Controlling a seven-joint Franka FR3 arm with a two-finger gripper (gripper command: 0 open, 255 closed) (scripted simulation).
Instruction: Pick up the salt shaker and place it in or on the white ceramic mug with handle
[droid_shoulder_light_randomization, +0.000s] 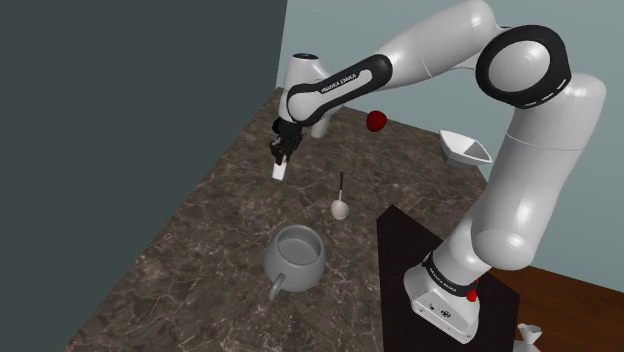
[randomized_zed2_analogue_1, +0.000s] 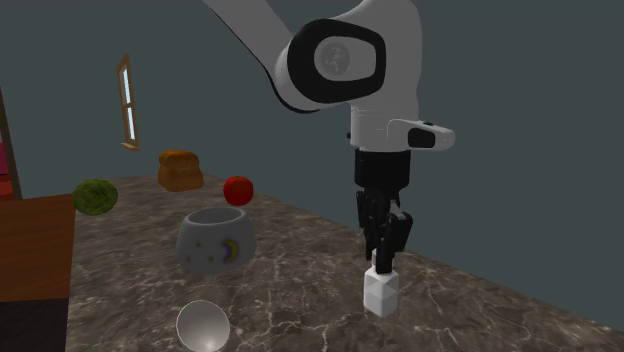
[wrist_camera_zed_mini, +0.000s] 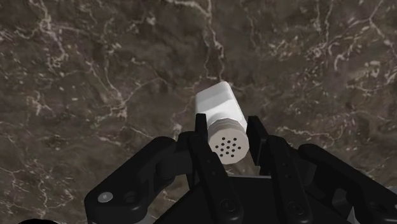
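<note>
**Shaker clamped in the gripper, well apart from the mug**

In the shoulder view the grey-white mug (droid_shoulder_light_randomization: 295, 255) stands nearest on the marble counter (droid_shoulder_light_randomization: 200, 260), with its handle toward the camera and its mouth facing up. Just beyond it lies a spoon (droid_shoulder_light_randomization: 340, 205). Farther on, the gripper (droid_shoulder_light_randomization: 282, 156) points down, its fingers (wrist_camera_zed_mini: 200, 130) closed tight on the cap end of the white salt shaker (droid_shoulder_light_randomization: 279, 171). The shaker hangs below them. Whether its base touches the counter cannot be told. Farthest back are a red apple (droid_shoulder_light_randomization: 376, 121) and a white bowl (droid_shoulder_light_randomization: 465, 148).
</note>
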